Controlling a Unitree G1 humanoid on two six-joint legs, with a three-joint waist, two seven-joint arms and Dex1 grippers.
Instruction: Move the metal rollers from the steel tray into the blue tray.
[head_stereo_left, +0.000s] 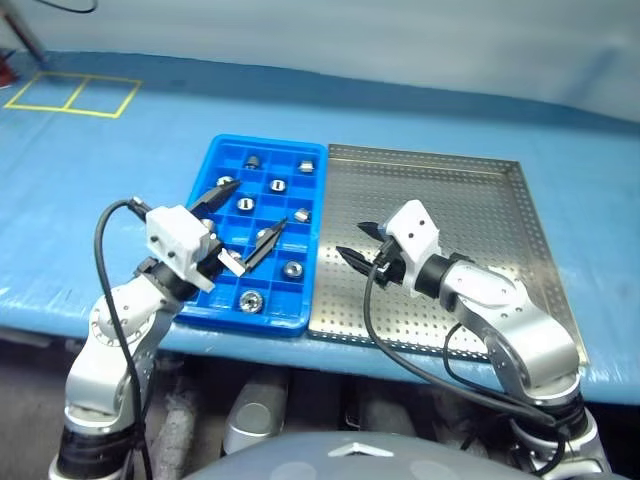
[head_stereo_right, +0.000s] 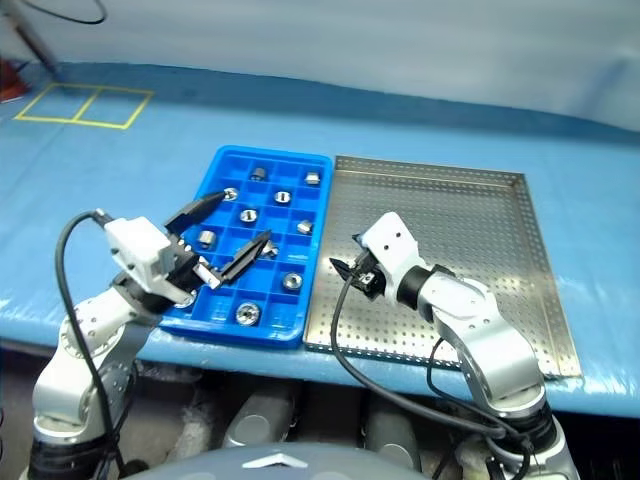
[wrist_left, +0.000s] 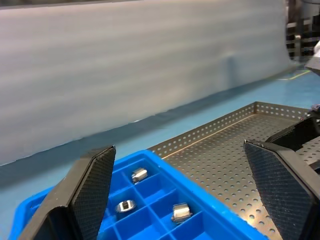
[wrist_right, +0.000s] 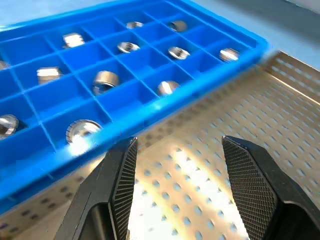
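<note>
The blue tray (head_stereo_left: 205, 310) lies left of the steel tray (head_stereo_left: 470, 215), their long sides touching. Several metal rollers (head_stereo_left: 292, 268) sit one to a compartment in the blue tray; all the rollers I see are there. My left gripper (head_stereo_left: 260, 203) hovers above the blue tray's middle, wide open and holding nothing. My right gripper (head_stereo_left: 351, 239) is over the steel tray's left part, close to the blue tray's edge, pointing toward it. In the right wrist view its fingers (wrist_right: 125, 170) stand open over the perforated floor (wrist_right: 210, 120) with nothing between them.
Both trays rest on a blue-covered table (head_stereo_left: 120, 170) whose front edge runs just below them. Yellow tape squares (head_stereo_left: 70, 93) mark the far left corner. Black cables (head_stereo_left: 400, 345) loop from both wrists. A pale wall (wrist_left: 150, 60) stands behind the table.
</note>
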